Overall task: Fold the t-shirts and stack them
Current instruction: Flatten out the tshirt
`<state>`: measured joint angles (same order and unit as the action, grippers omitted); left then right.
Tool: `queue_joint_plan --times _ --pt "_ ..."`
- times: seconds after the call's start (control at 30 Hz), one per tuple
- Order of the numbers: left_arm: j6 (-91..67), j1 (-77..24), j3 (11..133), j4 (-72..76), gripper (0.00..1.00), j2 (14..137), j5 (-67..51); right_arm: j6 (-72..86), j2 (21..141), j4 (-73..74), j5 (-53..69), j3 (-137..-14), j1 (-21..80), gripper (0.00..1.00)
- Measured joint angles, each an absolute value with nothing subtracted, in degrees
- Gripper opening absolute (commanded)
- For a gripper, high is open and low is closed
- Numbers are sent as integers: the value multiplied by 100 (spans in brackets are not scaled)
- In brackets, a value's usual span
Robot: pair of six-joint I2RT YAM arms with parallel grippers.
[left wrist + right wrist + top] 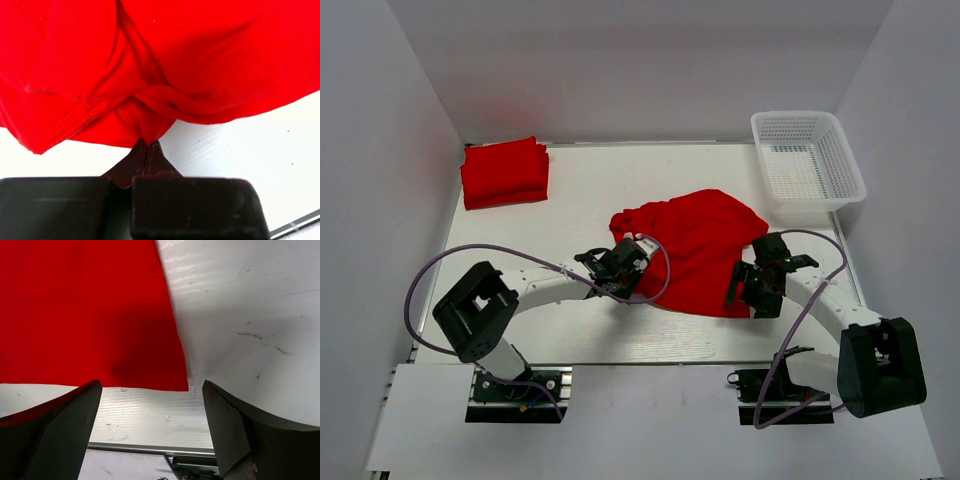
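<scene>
left claw (149,146) pinched shut on the red t-shirt (210,60) edge, likely to spread it; right claw (151,386) gaped empty, facing its corner.

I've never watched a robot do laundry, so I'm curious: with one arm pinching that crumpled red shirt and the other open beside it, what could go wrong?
The left fingers pinch only a small bunched fold of the red shirt, so it might slip free when pulled. The right fingers are open over the shirt's corner, partly above bare table, so they may close on too little cloth or miss it.
</scene>
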<state>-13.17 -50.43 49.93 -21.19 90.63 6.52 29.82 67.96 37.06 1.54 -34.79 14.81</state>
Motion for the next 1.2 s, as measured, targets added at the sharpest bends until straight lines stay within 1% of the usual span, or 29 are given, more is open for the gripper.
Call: queue_joint_plan --times 0.2,0.3,0.33,0.37,0.4,0.43,0.53,0.57,0.6,0.63,0.67,0.87,1.0,1.1,1.2 --pt "-1402 -5043 4993 -2224 0 8895 659 3148 7026 3437 158 -3417 1549 81" --pt "-1417 -5043 4993 -2237 0 8864 661 3249 7076 3317 150 -3426 1562 70" --pt "-1424 -5043 4993 -2246 0 8853 661 3271 7107 3275 134 -3428 1566 63" --pt "-1433 -5043 4993 -2257 0 8847 661 3282 7142 3262 121 -3441 1568 53" --pt "-1446 -5043 4993 -2265 0 8838 663 3304 7166 3208 121 -3435 1568 48" --pt "-1450 -5043 4993 -2270 0 8827 663 3321 7194 3164 128 -3426 1573 48" --pt "-1468 -5043 4993 -2290 0 8779 663 3393 7212 3044 169 -3391 1590 42" --pt "-1468 -5043 4993 -2307 0 8753 663 3406 7212 3011 178 -3378 1592 38" --pt "-1470 -5043 4993 -2318 0 8731 663 3411 7212 2978 191 -3367 1592 28" --pt "-1472 -5043 4993 -2327 0 8713 663 3400 7225 2941 204 -3352 1594 8" --pt "-1472 -5043 4993 -2335 0 8694 666 3371 7251 2899 226 -3339 1599 0" --pt "-1516 -5037 5011 -2497 0 8567 738 3385 7356 2869 193 -3420 1632 0" --pt "-1531 -5030 5374 -2987 0 8289 1107 3188 7043 2867 -316 -3704 1651 0" --pt "-1507 -5004 6012 -3251 0 7933 1684 2978 6477 2749 -910 -4438 1651 0" --pt "-1463 -4958 6884 -3282 0 7500 2473 2696 6128 2320 -1636 -5579 1647 0"
